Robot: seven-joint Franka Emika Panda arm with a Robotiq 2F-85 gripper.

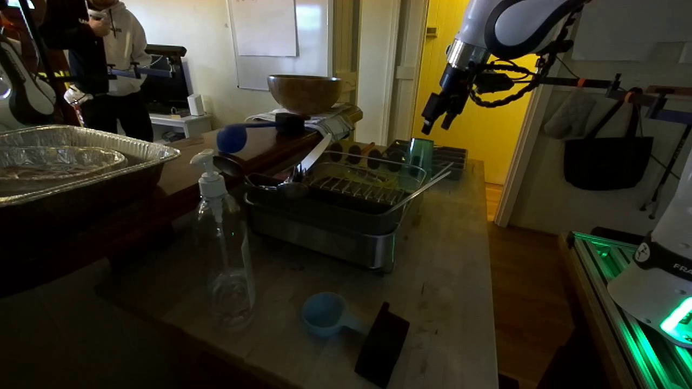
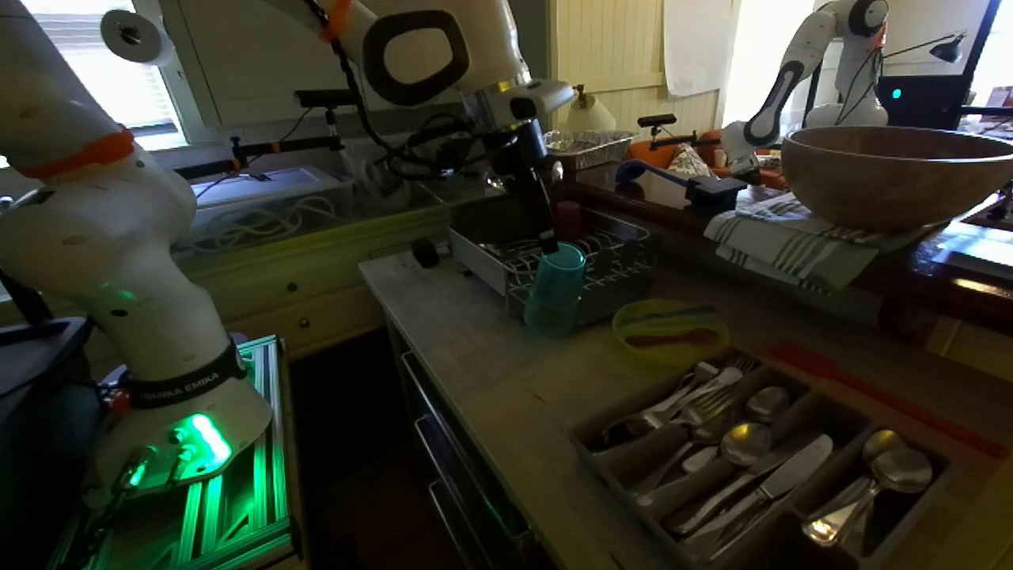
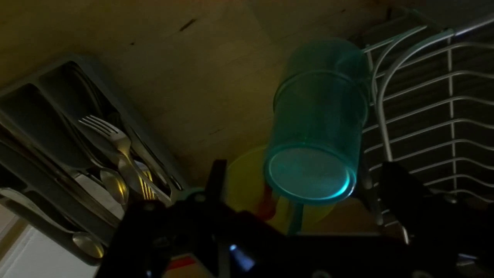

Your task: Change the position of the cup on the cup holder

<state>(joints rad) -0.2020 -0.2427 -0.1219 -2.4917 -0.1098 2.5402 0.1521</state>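
The cup [image 2: 555,294] is a teal translucent tumbler at the end of the cup holder [image 2: 479,261], a grey rack-tray with wire slots. It is tilted, upside down, with its closed base up. In an exterior view the cup [image 1: 420,155] shows behind the rack-tray [image 1: 324,237]. In the wrist view the cup [image 3: 318,116] is beside the rack wires [image 3: 451,116]. My gripper [image 3: 304,173] is open, with its fingers apart above the cup's base and not closed on it. In both exterior views the gripper [image 1: 437,125] points down just above the cup; in the second its fingertips [image 2: 548,244] overlap the cup's top edge.
A yellow bowl [image 2: 633,342] and a cutlery tray [image 2: 601,459] stand near the cup. A clear pump bottle [image 1: 224,259], a light-blue round cup [image 1: 324,313] and a dark block [image 1: 383,346] are by the rack, on the side away from the cup. A wooden bowl [image 2: 886,174] sits on the higher counter.
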